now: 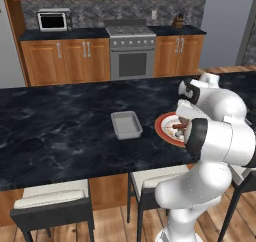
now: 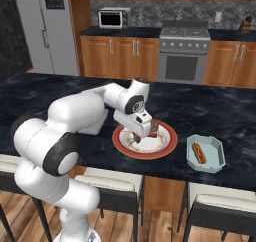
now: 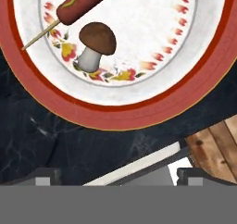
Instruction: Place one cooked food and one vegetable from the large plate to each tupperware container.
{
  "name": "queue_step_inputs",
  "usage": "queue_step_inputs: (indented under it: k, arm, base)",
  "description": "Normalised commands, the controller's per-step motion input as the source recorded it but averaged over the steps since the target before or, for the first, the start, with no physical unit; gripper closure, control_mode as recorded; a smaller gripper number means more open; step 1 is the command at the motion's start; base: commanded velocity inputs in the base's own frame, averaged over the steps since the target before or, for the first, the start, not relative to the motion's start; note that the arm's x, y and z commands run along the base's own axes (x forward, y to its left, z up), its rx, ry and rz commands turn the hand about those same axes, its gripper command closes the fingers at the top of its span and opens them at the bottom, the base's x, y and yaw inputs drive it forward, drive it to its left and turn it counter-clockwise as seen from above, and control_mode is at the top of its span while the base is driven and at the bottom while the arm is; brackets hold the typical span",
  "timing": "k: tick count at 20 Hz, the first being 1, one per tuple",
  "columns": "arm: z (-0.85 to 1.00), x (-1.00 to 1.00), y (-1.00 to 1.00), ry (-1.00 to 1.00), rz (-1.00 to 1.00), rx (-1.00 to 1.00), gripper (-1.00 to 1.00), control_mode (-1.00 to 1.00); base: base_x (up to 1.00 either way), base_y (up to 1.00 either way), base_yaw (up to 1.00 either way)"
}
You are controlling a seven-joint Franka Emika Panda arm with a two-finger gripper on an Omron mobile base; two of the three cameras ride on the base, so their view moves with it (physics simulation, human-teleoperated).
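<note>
The large plate (image 3: 115, 117), red-rimmed with a white centre, lies on the dark island counter. On it are a corn dog on a stick (image 3: 81, 5) and a brown mushroom (image 3: 96, 42). My gripper (image 3: 119, 179) hovers open above the plate's near rim with nothing between its fingers. From the right base view the gripper (image 2: 141, 135) hangs over the plate (image 2: 145, 156). The pale blue tupperware container (image 2: 216, 151) sits to the plate's right and holds a hot dog (image 2: 198, 152). The grey tupperware container (image 1: 126, 124) lies left of the plate (image 1: 160, 128), and nothing shows inside it.
The counter's front edge runs just below the plate, with wooden floor (image 3: 217, 144) beyond it. Stools (image 1: 50, 201) (image 2: 107, 186) stand tucked under that edge. My own arm hides part of the plate in the left base view.
</note>
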Motion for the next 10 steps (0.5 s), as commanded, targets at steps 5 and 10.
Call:
queue_step_inputs:
  k: [5,10]
  arm:
    - [-0.27,0.27,0.05,0.06,-0.04,-0.02,-1.0,-1.0]
    - [-0.17,0.38,0.06,0.14,-0.03,-0.06,-1.0,-1.0]
  base:
    - [0.0,0.0,0.0]
    - [0.0,0.0,0.0]
